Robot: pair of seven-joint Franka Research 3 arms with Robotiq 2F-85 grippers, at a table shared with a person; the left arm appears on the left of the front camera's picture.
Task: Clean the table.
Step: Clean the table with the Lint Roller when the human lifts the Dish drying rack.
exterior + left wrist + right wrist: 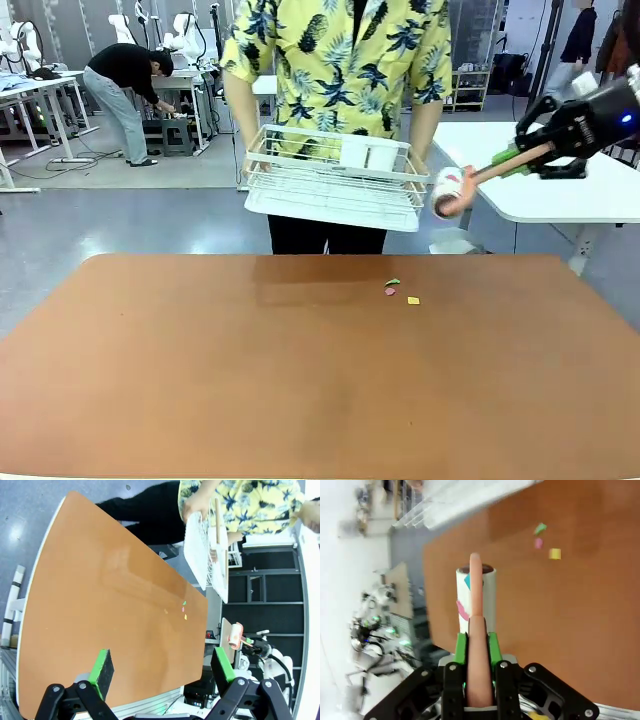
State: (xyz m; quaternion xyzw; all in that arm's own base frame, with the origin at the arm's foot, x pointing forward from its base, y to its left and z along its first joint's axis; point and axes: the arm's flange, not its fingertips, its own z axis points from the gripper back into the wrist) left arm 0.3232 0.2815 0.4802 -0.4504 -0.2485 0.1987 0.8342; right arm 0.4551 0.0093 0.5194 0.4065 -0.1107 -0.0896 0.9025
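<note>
The rust-brown table (pixel 250 370) spreads across the front view, with three small paper scraps, green (pixel 393 283), pink (pixel 390 291) and yellow (pixel 413 300), lying near its far edge. My right gripper (pixel 532 155) hangs above and beyond the far right corner, shut on the pink handle of a lint roller (pixel 447 190). The right wrist view has the right gripper (pixel 477 642) clamping that handle, with the lint roller (pixel 488 600) over the table (pixel 570 620) and the scraps (pixel 554 554) farther off. My left gripper (pixel 162 667) is open, high above the table (pixel 100 590).
A person in a yellow patterned shirt stands at the far edge holding a white wire rack (pixel 330 185) above the floor, just beyond the table. A white-topped table (pixel 560 195) stands at the back right, under my right arm.
</note>
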